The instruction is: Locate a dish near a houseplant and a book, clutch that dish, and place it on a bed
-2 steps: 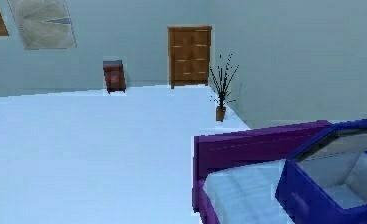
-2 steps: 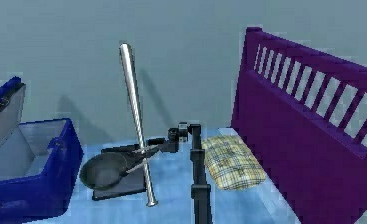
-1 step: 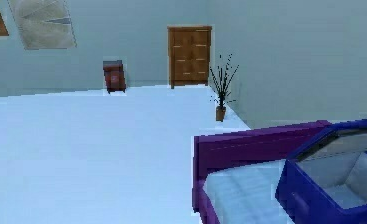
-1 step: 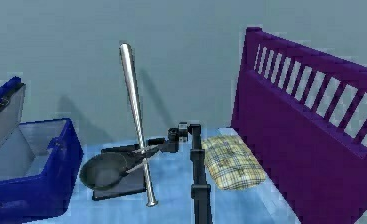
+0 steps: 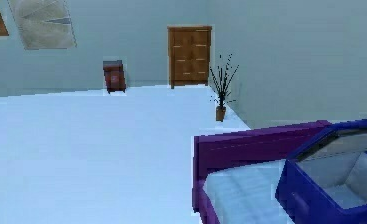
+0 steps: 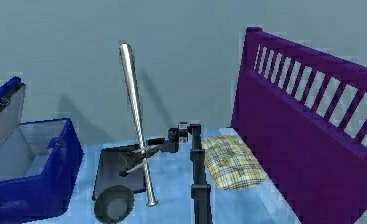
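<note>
Home bedroom — purple bed (image 6: 276, 130), checked pillow (image 6: 234, 162), wooden dresser (image 5: 189, 55), potted houseplant (image 5: 222, 90)

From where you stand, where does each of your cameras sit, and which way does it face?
Forward view: on the robot, facing ahead and somewhat down, over pale floor to a wooden dresser and a houseplant.
Arm side view: on the robot's body, facing out sideways at the purple bed and a leaning baseball bat; the dark arm and gripper show.
Shared: the purple bed and the blue open case appear in both.
</note>
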Controlling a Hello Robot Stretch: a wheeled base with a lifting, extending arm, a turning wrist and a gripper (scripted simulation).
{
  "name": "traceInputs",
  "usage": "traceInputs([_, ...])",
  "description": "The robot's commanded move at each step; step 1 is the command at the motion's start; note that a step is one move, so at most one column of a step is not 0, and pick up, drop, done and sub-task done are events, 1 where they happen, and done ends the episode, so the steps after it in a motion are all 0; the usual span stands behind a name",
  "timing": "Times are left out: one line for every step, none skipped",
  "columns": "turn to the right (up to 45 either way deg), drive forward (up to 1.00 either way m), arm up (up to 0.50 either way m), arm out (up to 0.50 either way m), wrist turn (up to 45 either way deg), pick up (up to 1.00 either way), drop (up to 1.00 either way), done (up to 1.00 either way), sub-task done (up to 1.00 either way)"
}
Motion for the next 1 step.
traceInputs([0.0, 0.00, 0.10, 0.00, 0.0, 0.00, 0.00, 0.00, 0.00])
